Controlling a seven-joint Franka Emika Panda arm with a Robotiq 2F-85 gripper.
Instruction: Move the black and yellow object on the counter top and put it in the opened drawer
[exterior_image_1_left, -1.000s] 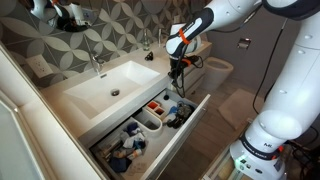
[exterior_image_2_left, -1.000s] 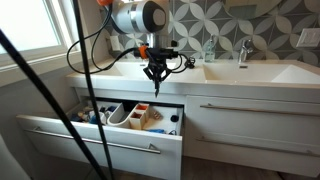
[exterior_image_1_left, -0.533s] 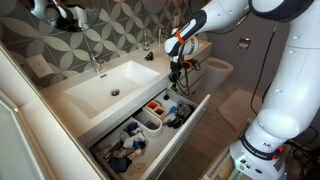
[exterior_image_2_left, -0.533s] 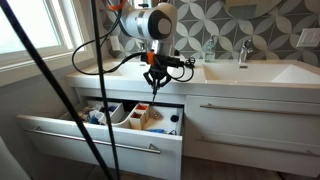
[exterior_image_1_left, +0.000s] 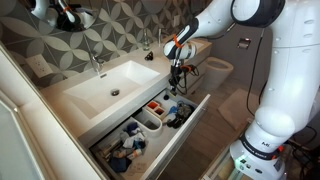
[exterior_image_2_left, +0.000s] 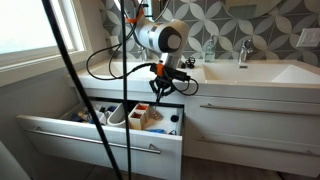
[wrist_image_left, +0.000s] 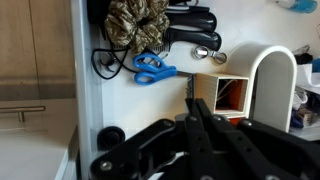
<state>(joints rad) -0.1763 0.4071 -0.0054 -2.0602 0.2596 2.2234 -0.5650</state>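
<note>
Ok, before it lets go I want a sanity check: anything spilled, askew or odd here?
Nothing stands out: the black and yellow object hangs limp from the gripper above the opened drawer, nothing spilled.

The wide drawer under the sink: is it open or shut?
Open. The drawer is pulled well out, its white bins showing from above.

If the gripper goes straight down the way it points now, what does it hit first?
Probably the inside of the opened drawer. The gripper, shut on the black and yellow object, points down over it, near the white divider bin. Nothing shows in between; which compartment is unclear.
</note>
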